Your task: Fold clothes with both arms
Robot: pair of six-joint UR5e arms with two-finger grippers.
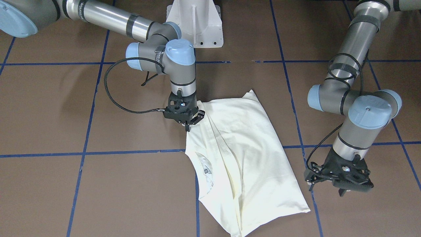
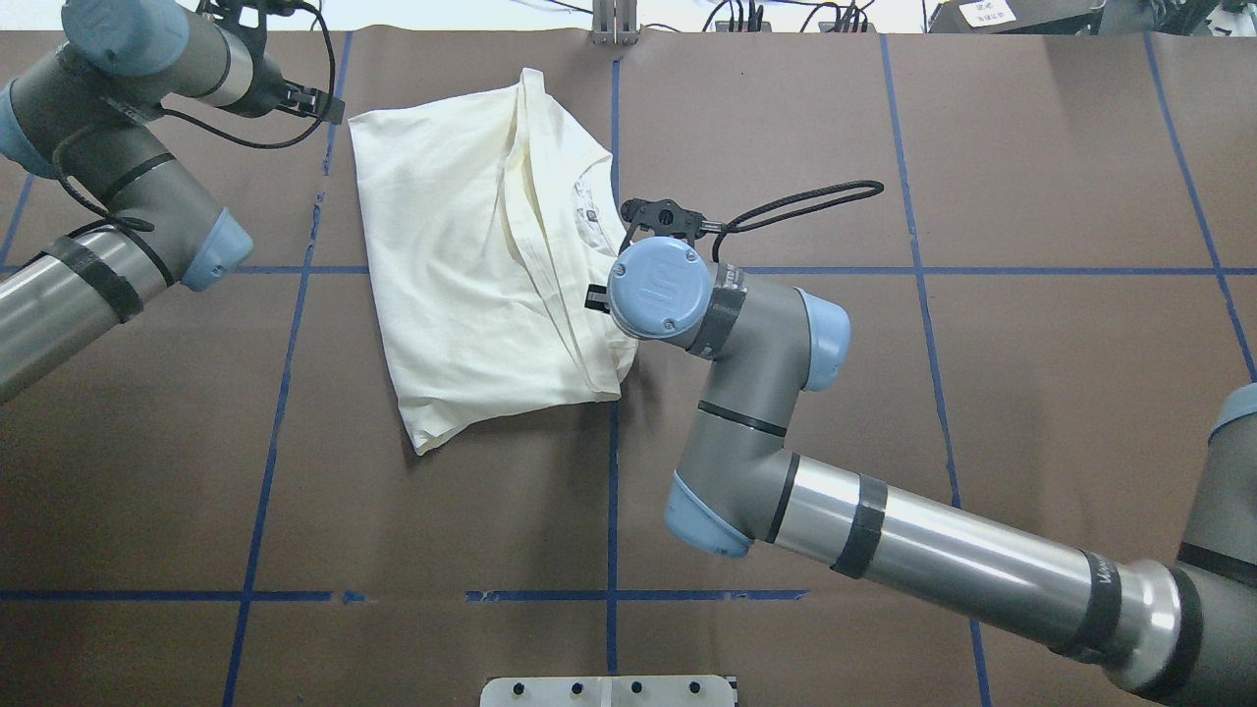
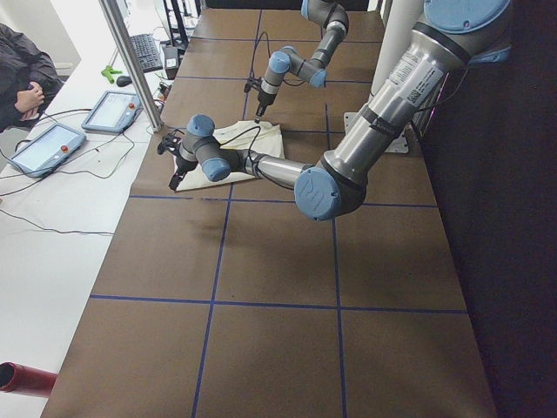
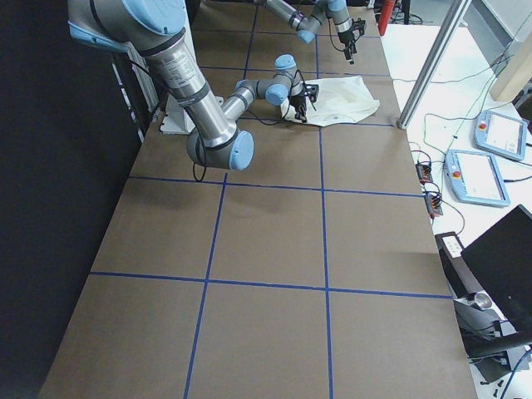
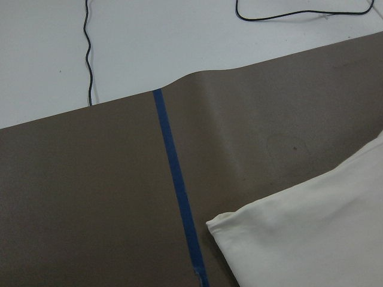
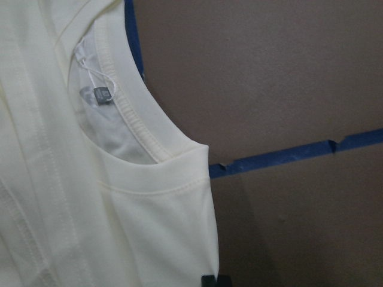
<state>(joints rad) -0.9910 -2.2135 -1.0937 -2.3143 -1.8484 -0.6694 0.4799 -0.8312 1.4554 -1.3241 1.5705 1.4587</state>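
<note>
Right gripper (image 1: 188, 127) is pinched closed on the shoulder edge of the shirt (image 1: 243, 148), beside the collar. The cream shirt lies folded lengthwise on the brown table (image 1: 131, 191). Left gripper (image 1: 326, 191) hangs spread wide and empty, near the shirt's corner but not touching it.

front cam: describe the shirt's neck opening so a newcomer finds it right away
On the brown table lies one cream T-shirt, partly folded, with the right gripper pinching its edge. Follow that edge away from the robot's base to the curved ribbed neck opening; it is the only spot showing the shirt's inside, with a small grey tag.
</note>
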